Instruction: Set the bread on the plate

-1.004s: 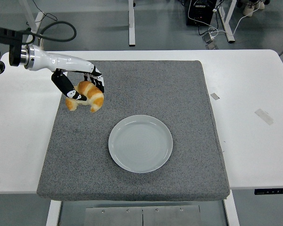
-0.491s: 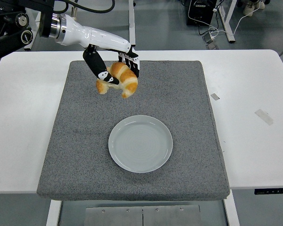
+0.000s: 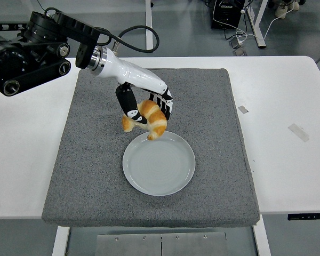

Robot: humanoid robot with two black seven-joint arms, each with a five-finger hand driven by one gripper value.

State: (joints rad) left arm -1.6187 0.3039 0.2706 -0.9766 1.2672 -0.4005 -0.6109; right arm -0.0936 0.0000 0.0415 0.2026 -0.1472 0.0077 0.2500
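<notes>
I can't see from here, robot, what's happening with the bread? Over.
Left hand shut on croissant, held over plate far rim. Right arm out of view. Plate empty, nothing in the way.

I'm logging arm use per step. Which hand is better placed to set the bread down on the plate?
Left. The left hand already grips the croissant and holds it at the far-left rim of the plate, so probably only a short move remains. The right arm is out of view.
</notes>
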